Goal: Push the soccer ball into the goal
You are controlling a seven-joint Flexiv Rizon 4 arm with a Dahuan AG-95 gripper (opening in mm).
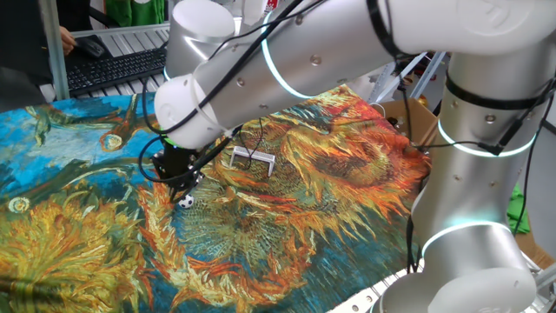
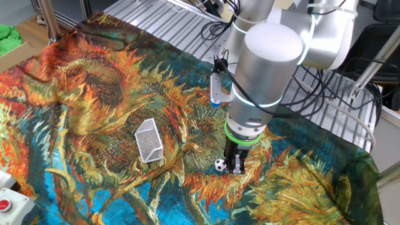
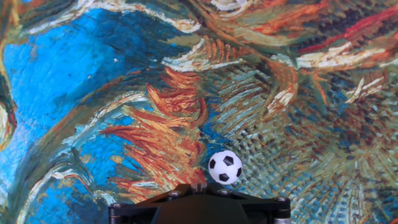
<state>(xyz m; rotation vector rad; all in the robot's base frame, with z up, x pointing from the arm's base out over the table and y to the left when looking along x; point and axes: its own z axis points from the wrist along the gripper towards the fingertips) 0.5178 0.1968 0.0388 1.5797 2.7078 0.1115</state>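
The soccer ball [image 1: 187,201] is tiny, white with black patches, and lies on the sunflower-print cloth. It also shows in the other fixed view [image 2: 219,165] and in the hand view [image 3: 225,167]. My gripper [image 1: 185,183] points down at the cloth with its jaws together and nothing between them. Its tips [image 2: 236,167] stand right beside the ball, touching or nearly so. In the hand view the gripper [image 3: 198,186] sits just below and left of the ball. The goal [image 1: 253,159] is a small white wire frame, a short way beyond the ball [image 2: 149,140]. It is out of the hand view.
The painted cloth [image 1: 330,217] covers the table and is wrinkled in places. A black keyboard [image 1: 113,69] and a cardboard box [image 1: 417,117] lie beyond the cloth's edges. A red button [image 2: 3,204] sits at the near left corner. Bare ribbed metal table [image 2: 187,25] shows behind.
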